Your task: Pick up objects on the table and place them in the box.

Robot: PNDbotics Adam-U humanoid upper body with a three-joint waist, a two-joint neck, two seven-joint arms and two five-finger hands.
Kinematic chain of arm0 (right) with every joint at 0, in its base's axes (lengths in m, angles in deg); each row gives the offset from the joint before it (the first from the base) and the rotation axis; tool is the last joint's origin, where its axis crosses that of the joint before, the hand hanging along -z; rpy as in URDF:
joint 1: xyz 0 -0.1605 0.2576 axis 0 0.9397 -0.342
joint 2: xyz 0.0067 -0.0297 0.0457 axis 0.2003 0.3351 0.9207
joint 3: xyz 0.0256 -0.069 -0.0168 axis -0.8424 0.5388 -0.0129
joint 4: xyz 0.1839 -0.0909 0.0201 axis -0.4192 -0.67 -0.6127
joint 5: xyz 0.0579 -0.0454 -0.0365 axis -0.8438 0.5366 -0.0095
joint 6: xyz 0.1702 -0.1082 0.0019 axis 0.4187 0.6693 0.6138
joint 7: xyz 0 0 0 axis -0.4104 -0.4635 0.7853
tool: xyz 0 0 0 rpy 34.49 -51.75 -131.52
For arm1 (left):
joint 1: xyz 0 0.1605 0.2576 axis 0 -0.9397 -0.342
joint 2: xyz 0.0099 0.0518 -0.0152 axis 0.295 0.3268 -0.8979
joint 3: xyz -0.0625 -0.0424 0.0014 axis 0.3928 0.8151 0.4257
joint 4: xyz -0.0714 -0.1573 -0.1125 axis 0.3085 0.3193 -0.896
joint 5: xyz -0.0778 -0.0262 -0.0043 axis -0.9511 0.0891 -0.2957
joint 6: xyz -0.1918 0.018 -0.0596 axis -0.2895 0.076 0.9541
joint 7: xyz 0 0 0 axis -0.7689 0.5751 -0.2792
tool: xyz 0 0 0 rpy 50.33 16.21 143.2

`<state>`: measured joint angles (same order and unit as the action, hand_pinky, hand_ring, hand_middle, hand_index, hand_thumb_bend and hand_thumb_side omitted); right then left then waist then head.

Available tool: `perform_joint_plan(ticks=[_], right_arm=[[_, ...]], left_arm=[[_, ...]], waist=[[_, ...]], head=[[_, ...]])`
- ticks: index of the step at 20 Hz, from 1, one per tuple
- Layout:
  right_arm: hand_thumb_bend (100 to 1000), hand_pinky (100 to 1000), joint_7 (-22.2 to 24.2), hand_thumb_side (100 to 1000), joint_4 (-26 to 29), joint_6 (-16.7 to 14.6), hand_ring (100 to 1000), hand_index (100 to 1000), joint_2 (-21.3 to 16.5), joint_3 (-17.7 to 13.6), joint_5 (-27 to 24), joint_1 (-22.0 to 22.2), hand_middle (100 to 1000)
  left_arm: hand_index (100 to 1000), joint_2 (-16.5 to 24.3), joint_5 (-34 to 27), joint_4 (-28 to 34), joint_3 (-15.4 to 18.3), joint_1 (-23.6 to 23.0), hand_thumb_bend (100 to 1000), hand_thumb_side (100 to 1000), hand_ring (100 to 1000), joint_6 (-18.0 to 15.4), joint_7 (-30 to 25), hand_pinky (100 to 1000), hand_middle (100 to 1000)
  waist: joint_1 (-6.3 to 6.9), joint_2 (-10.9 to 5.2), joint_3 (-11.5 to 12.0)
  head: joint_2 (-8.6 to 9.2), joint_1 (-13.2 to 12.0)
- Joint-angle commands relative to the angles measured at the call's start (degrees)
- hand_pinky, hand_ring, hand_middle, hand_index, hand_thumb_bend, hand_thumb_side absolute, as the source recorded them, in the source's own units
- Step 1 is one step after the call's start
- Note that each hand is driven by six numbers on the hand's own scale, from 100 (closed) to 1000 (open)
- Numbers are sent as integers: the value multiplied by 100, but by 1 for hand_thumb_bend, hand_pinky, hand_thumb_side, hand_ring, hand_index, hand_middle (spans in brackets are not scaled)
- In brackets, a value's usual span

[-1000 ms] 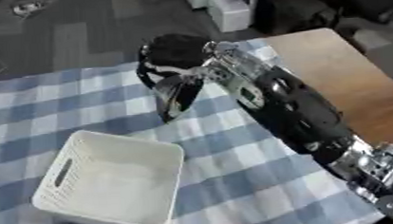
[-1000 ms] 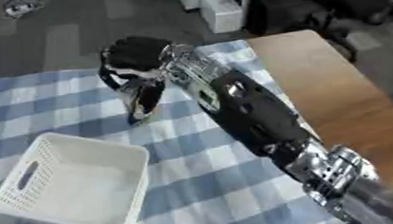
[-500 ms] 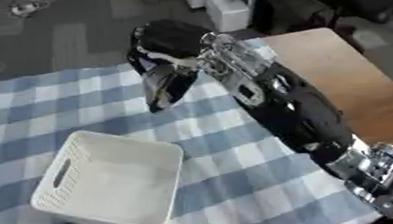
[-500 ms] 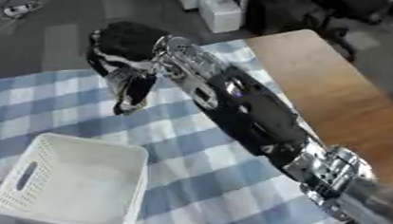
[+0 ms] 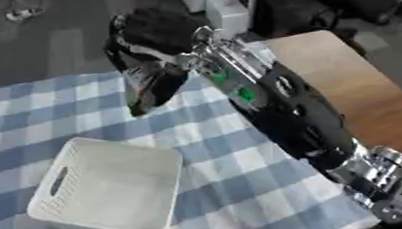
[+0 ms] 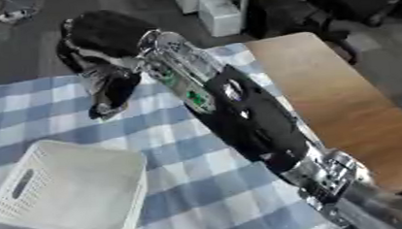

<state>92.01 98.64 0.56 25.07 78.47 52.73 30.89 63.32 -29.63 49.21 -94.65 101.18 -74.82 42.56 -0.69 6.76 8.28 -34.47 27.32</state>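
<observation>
My right arm reaches in from the lower right across the checked cloth. Its hand (image 5: 154, 33) is near the table's far edge, fingers curled round the top of a small, pale, printed carton (image 5: 152, 87) that hangs down from it, clear of the cloth. The white slotted box (image 5: 105, 188) stands at the lower left, nearer to me than the carton, and nothing shows inside it. My left hand appears in neither view.
A blue-and-white checked tablecloth (image 5: 232, 159) covers the work area. A bare wooden tabletop (image 5: 356, 80) lies to the right. Beyond the far edge is dark floor with a white unit (image 6: 221, 13) and dark furniture.
My right hand has risen and drawn toward the far left with the printed carton hanging from it. The box has stayed where it was.
</observation>
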Motion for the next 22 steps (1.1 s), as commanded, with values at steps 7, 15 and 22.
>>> perform_joint_plan(ticks=[7, 15, 22], right_arm=[[785, 100, 560, 186, 683, 611, 100, 388, 87, 14, -624, -93, 1000], [777, 100, 963, 178, 770, 1057, 100, 406, 240, 111, -1622, -61, 1000], [775, 100, 1173, 176, 810, 1375, 100, 411, 277, 176, -2320, -60, 1000]], left_arm=[[910, 39, 52, 65, 104, 208, 1000, 753, 671, -345, 70, 840, 798], [909, 27, 72, 65, 102, 252, 1000, 750, 672, -383, 110, 841, 797], [908, 17, 69, 65, 105, 272, 1000, 749, 672, -377, 112, 841, 797]], waist=[[-8, -119, 31], [-16, -118, 46], [-25, -120, 59]], head=[[-38, 86], [-57, 65], [-64, 48]])
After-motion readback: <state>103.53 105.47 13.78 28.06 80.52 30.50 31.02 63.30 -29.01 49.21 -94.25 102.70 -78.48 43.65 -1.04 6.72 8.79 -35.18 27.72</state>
